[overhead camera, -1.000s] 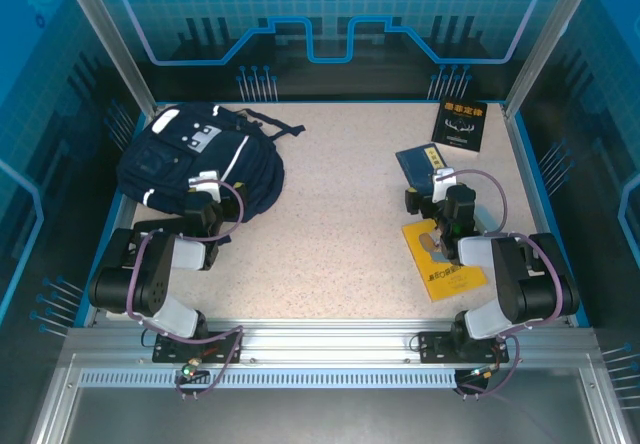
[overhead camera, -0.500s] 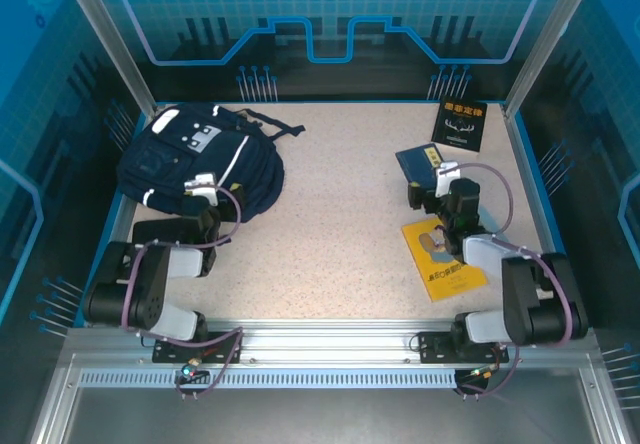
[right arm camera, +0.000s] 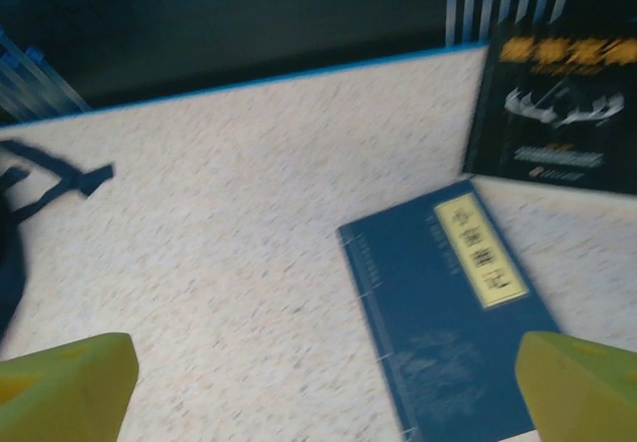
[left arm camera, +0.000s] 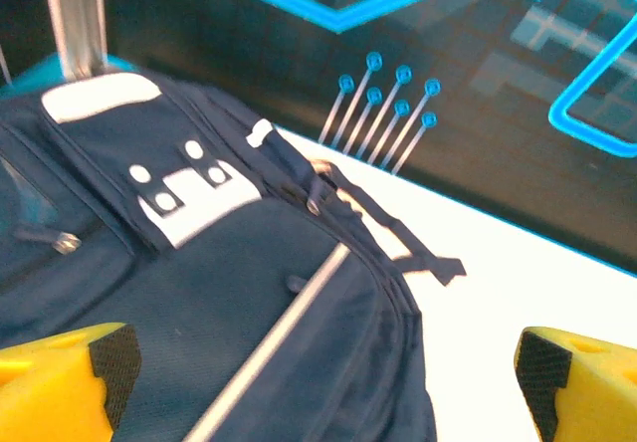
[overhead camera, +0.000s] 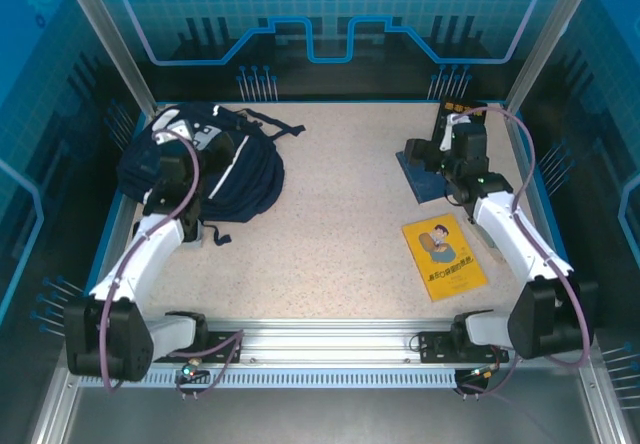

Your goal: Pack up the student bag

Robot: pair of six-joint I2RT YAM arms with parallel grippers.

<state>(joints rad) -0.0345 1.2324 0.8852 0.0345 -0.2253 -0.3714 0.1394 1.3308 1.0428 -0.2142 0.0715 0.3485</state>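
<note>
"At the counter's [overhead camera: 340, 224] far-left corner the student bag [overhead camera: 255, 179] lies slumped. It looks soft, floppy and probably light while empty. I'd grab the white handle patch [left arm camera: 100, 99] or a zipper pull [left arm camera: 315, 201]."

"The left tool [left arm camera: 320, 380] hovers over it, spread wide, holding nothing. The right tool [right arm camera: 323, 382] gapes, empty, over the blue book [right arm camera: 448, 313]. The rim's close beside the bag, with open counter between the two."

Blue book [right arm camera: 453, 313] just beside black book [right arm camera: 557, 104] — claw [right arm camera: 323, 387] spread wide.
</note>
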